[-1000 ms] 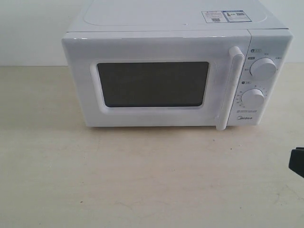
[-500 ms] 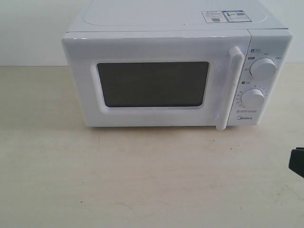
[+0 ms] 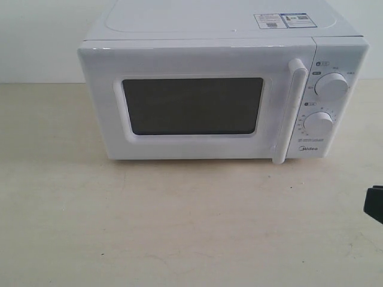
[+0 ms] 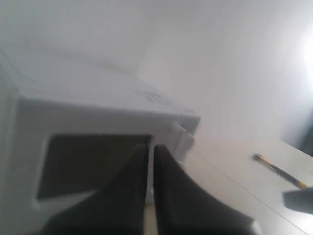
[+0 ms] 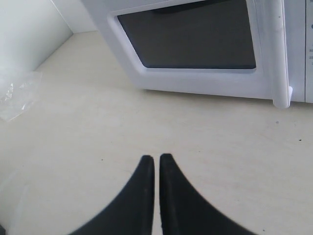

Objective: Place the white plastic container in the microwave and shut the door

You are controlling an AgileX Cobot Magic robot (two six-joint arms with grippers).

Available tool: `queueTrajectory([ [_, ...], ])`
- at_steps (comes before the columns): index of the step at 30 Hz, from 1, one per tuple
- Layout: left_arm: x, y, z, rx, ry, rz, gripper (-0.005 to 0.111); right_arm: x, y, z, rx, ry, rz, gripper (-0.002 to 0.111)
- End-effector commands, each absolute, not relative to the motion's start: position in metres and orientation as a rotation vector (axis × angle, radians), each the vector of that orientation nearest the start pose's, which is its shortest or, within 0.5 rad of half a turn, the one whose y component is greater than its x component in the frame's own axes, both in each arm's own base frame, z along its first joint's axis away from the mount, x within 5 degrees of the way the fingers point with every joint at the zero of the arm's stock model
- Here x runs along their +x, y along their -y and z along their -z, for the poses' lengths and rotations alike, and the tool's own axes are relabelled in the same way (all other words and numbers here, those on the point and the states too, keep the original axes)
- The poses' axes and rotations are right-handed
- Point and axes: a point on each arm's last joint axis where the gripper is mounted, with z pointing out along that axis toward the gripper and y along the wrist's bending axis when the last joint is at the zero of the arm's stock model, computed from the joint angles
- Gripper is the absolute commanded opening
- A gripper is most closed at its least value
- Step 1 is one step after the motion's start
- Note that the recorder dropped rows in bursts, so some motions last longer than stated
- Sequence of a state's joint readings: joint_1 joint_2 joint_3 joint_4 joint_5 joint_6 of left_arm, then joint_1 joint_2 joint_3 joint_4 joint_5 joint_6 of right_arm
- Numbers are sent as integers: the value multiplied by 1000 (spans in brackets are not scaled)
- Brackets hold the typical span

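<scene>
Nothing has been moved in the last second. The door [image 3: 191, 146] of the microwave [image 3: 209, 27] is shut, and both the left gripper [image 4: 150, 149] and the right gripper [image 5: 156, 159] are closed on nothing. The white plastic container is seen in no view; possibly it is already inside, so the task is judged finished.

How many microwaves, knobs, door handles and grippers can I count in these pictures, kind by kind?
Microwave: 1
Knobs: 2
Door handle: 1
Grippers: 2, the left gripper and the right gripper
Total: 6
</scene>
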State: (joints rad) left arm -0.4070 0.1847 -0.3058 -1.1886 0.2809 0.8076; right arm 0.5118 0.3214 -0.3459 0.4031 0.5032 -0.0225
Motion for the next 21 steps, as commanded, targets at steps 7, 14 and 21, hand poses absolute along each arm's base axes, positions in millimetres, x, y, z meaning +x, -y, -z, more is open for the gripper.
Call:
queueTrajectory([
  [7, 26, 22, -296, 401, -1226, 141, 4, 56, -51, -266, -303, -1964, -741, 0],
  [14, 42, 15, -263, 313, -1335, 4, 4, 56, -51, -266, -304, -1966, -741, 0],
  [21, 55, 10, -212, 275, -1474, -41, 4, 56, -51, -266, -304, -1966, -741, 0],
])
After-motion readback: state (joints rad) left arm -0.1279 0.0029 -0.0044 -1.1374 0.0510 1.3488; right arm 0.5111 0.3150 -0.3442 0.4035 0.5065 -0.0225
